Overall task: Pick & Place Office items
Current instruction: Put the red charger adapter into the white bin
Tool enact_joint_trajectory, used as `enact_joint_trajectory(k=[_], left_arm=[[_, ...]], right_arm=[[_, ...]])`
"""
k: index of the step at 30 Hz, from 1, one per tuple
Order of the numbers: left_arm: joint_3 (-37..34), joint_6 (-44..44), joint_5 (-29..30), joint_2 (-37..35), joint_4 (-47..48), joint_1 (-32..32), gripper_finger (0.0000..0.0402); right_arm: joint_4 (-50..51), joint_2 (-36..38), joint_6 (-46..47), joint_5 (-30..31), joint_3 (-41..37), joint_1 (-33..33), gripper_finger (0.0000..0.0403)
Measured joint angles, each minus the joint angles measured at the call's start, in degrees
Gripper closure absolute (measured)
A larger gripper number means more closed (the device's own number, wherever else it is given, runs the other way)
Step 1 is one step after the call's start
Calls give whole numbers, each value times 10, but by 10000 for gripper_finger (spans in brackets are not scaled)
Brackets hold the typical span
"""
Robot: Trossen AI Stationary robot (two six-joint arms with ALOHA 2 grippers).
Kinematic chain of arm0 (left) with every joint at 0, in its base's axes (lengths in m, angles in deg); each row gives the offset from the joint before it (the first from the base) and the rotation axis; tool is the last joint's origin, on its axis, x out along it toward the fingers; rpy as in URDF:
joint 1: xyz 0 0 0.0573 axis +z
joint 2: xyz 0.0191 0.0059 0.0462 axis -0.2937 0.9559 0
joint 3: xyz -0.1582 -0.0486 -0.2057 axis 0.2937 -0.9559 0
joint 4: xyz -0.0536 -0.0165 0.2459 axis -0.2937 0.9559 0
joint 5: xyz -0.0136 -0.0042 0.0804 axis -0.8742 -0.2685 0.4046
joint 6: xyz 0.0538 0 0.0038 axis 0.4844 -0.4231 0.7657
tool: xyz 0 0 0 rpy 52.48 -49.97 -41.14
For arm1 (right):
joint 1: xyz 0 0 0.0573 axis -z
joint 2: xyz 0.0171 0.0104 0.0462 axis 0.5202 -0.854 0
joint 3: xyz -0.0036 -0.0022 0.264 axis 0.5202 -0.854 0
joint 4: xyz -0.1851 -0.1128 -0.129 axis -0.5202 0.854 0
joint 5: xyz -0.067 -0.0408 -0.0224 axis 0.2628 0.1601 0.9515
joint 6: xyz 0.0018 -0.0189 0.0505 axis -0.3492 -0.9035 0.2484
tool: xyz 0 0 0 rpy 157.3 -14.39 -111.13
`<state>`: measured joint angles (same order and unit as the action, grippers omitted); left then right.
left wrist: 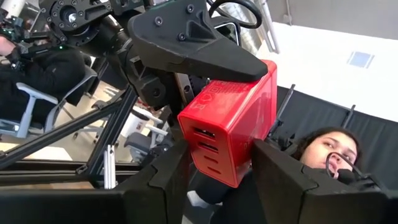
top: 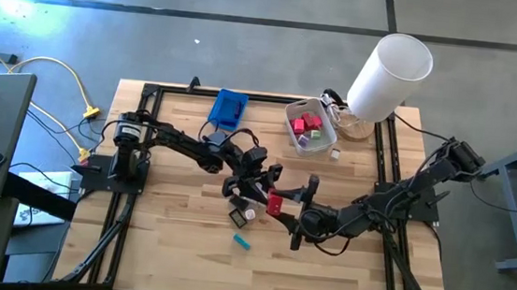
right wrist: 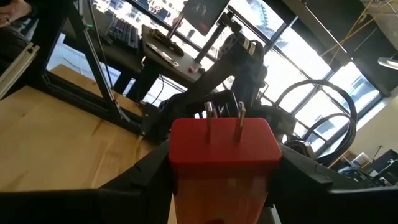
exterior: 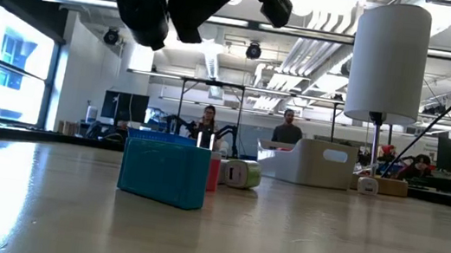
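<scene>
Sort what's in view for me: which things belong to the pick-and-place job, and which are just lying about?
Job:
- red charger, gripped between left gripper and right gripper
- teal piece
- white roll
- red and pink blocks inside the translucent bin

Lying about:
- blue tray
- white cylinder
- yellow cables

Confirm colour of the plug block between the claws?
Red glossy plastic plug block; right wrist view shows it best.

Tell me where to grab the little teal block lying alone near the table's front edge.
Take the teal rectangular block across its long sides, from straight above: it lies flat and slanted on bare wood. Both grippers meet mid-table: the right gripper holds a red plug block, the left gripper grips it too.
</scene>
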<state>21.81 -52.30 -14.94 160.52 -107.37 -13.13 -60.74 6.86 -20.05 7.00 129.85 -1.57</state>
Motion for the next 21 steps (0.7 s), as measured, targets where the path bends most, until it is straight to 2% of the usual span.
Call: enact_joint_trajectory(k=[3,5,11,13,15,21], left_arm=[[0,1,-6,0,1,0,242],[0,8,-13,0,0,1,223],[0,26,-20,0,0,1,123],[0,34,-42,1,-1,10,99],[-1,42,-61,1,-10,25,87],[-1,57,-67,1,-10,63,81]], right_arm=[[-1,0,2,-2,0,0,204],[-1,0,4,0,0,0,204],[0,0,4,0,0,-2,204],[-1,0,4,2,1,-5,204],[-5,0,4,1,1,-14,204],[-6,0,25,17,1,-50,204]])
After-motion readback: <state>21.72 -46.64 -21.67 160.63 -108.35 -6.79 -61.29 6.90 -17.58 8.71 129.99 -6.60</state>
